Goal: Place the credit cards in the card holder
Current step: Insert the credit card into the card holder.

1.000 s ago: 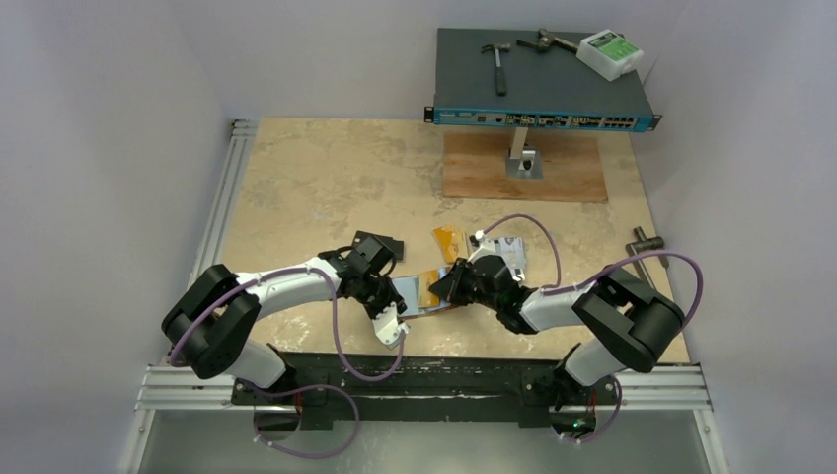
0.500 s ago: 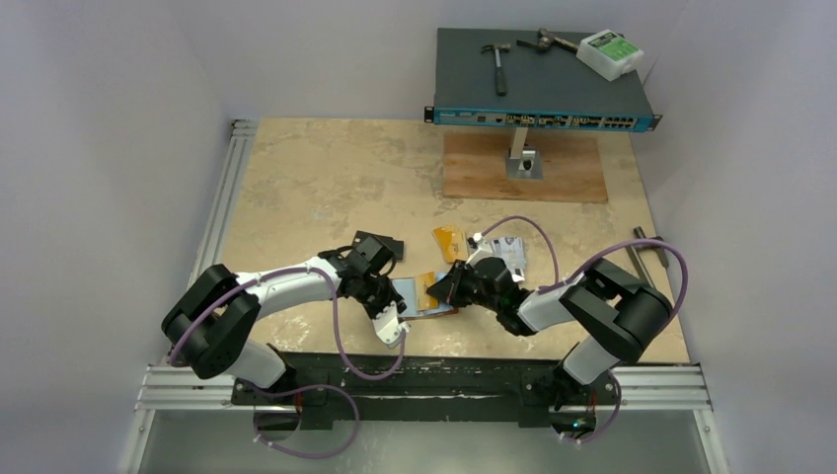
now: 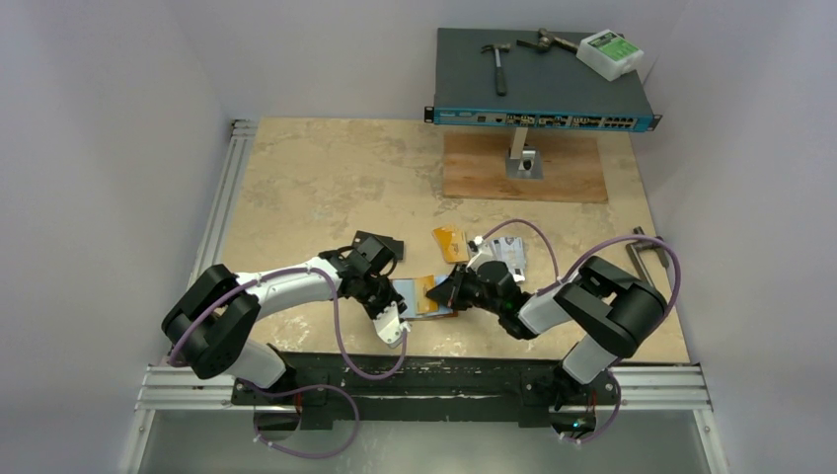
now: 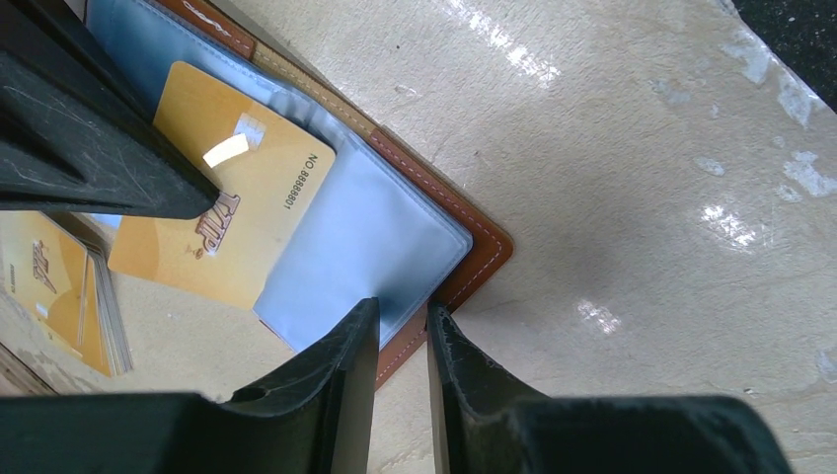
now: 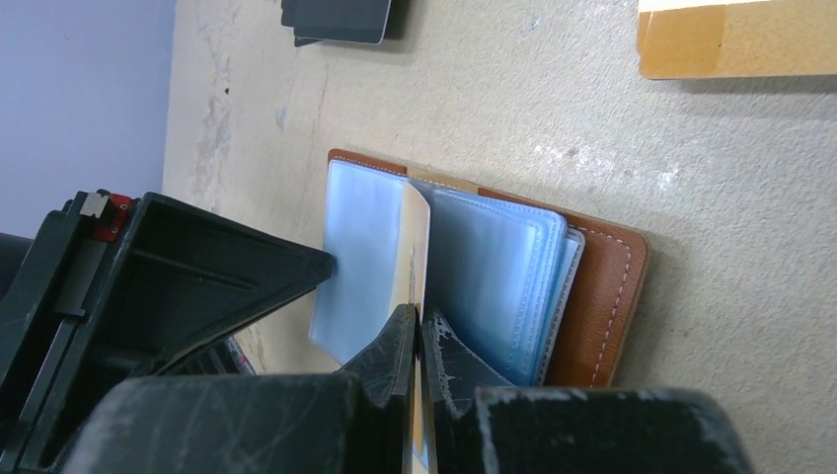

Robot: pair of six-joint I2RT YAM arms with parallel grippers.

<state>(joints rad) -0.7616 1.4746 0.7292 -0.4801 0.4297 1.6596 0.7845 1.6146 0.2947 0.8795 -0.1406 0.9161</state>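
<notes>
So right now both my grippers are on the same thing, low over the near middle of the table (image 4: 642, 148). The card holder (image 5: 602, 286) lies open there, brown leather cover down and light blue sleeves fanned up. My left gripper (image 4: 403, 331) is part open and straddles the holder's near left corner, with the edge of a blue sleeve and the stitched brown rim sitting between the fingers. My right gripper (image 5: 419, 331) comes in from the right side, clamped all the way down on a gold card (image 4: 237, 197). From the right wrist I see that card edge-on, standing between two of the blue sleeves. From the left wrist it lies flat against the blue, one short end up against a sleeve. Honestly can't tell whether it's actually inside a pocket or just resting between the pages. Other cards sit further out: a stack of gold cards (image 5: 730, 39) just beyond the holder, black cards (image 5: 336, 18) to the far left of it, and silvery cards (image 3: 511, 255) to the far right, partly hidden behind my right arm.
</notes>
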